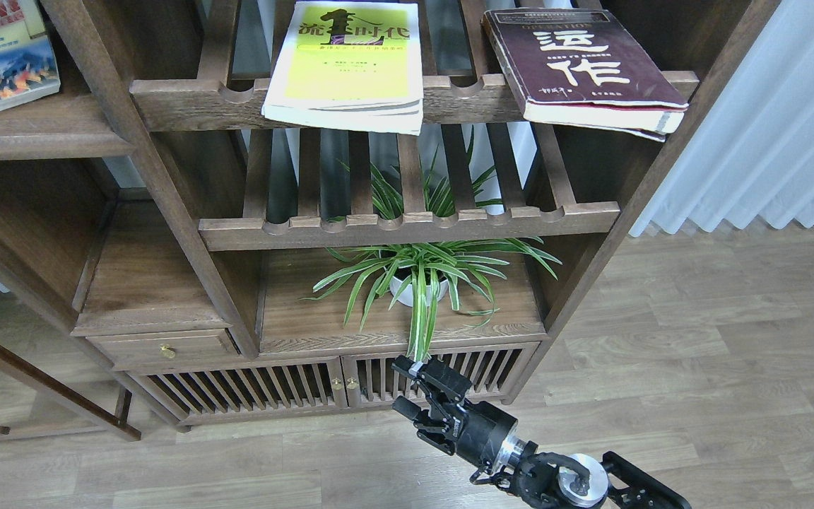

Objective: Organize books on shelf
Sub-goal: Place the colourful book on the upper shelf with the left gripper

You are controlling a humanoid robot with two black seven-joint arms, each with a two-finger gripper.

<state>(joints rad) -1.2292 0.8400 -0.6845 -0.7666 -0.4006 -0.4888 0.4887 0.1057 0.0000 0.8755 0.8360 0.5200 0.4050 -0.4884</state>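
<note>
A: Right hand (pixel 404 387) low, in front of the cabinet doors (pixel 340 385), fingers spread apart, nothing between them. Left arm out of frame.

B: Books?

A: Spider plant (pixel 417 283) behind the hand. Above it, yellow-green book (pixel 347 63) and maroon book (pixel 580 67) lie flat on the top slatted rack (pixel 237 102), both overhanging its front rail. Colourful book (pixel 1 56) lies on the solid shelf (pixel 32 138), far left.

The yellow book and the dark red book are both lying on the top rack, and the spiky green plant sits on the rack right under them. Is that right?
Not quite. In the head view the yellow book and the dark red book do lie on the top rack, but the plant sits on the solid board below the second rack.
</note>
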